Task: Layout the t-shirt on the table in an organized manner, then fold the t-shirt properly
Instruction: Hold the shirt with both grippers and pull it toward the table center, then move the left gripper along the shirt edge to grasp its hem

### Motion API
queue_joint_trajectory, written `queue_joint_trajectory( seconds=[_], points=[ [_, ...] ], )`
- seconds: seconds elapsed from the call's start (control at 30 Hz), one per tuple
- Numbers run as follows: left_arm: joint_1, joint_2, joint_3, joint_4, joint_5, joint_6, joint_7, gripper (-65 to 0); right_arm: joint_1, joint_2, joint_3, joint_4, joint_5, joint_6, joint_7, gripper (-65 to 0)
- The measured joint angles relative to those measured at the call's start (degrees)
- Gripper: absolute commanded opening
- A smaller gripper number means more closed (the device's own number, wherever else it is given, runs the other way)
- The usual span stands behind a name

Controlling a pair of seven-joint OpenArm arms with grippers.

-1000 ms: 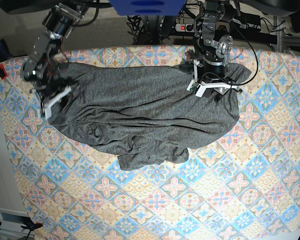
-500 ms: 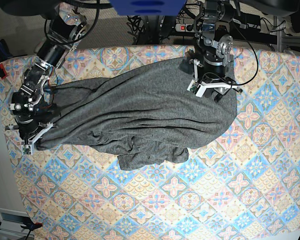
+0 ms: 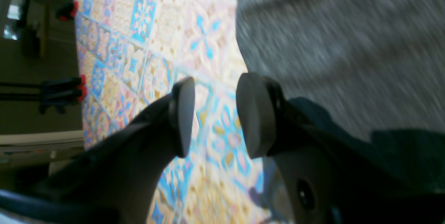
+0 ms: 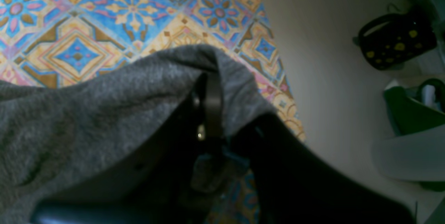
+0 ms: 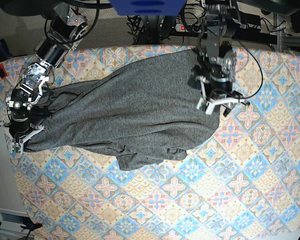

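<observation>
Since earlier the right hand [image 5: 21, 141] has dragged the t-shirt [image 5: 135, 110] toward the table [image 5: 200, 200] edge, pinching its corner. Left hand [image 3: 215, 116] hangs with pads apart, empty, beside the shirt's other edge

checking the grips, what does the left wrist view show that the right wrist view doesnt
Only the left wrist view: the left gripper with fingers apart, nothing between them, beside the t-shirt edge. Only the right wrist view: the right gripper shut on grey cloth near the table edge, floor and bags beyond. Both: shirt and patterned table.
</observation>
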Motion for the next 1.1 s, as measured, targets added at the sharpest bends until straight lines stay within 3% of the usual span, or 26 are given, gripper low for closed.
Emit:
queue_joint_trajectory(
  seconds=[0.2, 0.3, 0.37, 0.73, 0.8, 0.87, 0.97, 1.03, 1.1],
  points=[
    [-5.8, 0.1, -0.1, -5.2, -0.7, -0.7, -0.1, -41.3, -0.1, 0.1, 0.0, 0.1, -0.1, 0.0, -0.3, -65.0],
    [-10.1, 0.0, -0.4, -9.0, -0.5, -5.9, 0.1, -41.2, 0.0, 0.1, 0.0, 0.2, 0.0, 0.0, -0.1, -65.0],
    [-12.9, 0.0, -0.9, -11.8, -0.1, -6.6, 0.0, -39.8, -0.1, 0.1, 0.0, 0.2, 0.0, 0.0, -0.1, -65.0],
    [-14.9, 0.3, -1.7, -9.1, 0.2, -6.5, -0.1, -18.0, -0.1, 0.1, -0.1, 0.2, -0.1, 0.0, 0.0, -65.0],
    [-15.0, 0.5, -1.9, -7.8, -0.4, -7.0, 3.6, -16.2, -0.1, 0.1, -0.1, 0.2, -0.1, 0.0, -0.1, -65.0],
    [-15.1, 0.3, -1.9, -5.9, -1.1, -9.4, 8.5, -15.1, -0.1, 0.1, -0.1, 0.2, -0.1, 0.0, -0.1, -65.0],
    [-15.2, -0.5, -2.7, -3.1, -4.9, -16.7, 12.4, -14.6, -0.1, 0.1, -0.1, 0.2, -0.1, 0.0, -0.1, -65.0],
    [-15.4, -0.7, -6.4, -2.6, -9.6, -21.1, 13.8, -14.7, 0.0, 0.1, -0.1, 0.2, -0.1, 0.0, -0.1, -65.0],
    [-16.0, -0.8, -10.8, -2.6, -12.3, -22.7, 15.5, -14.7, -0.1, 0.1, -0.1, 0.2, -0.1, 0.0, -0.1, -65.0]
  ],
)
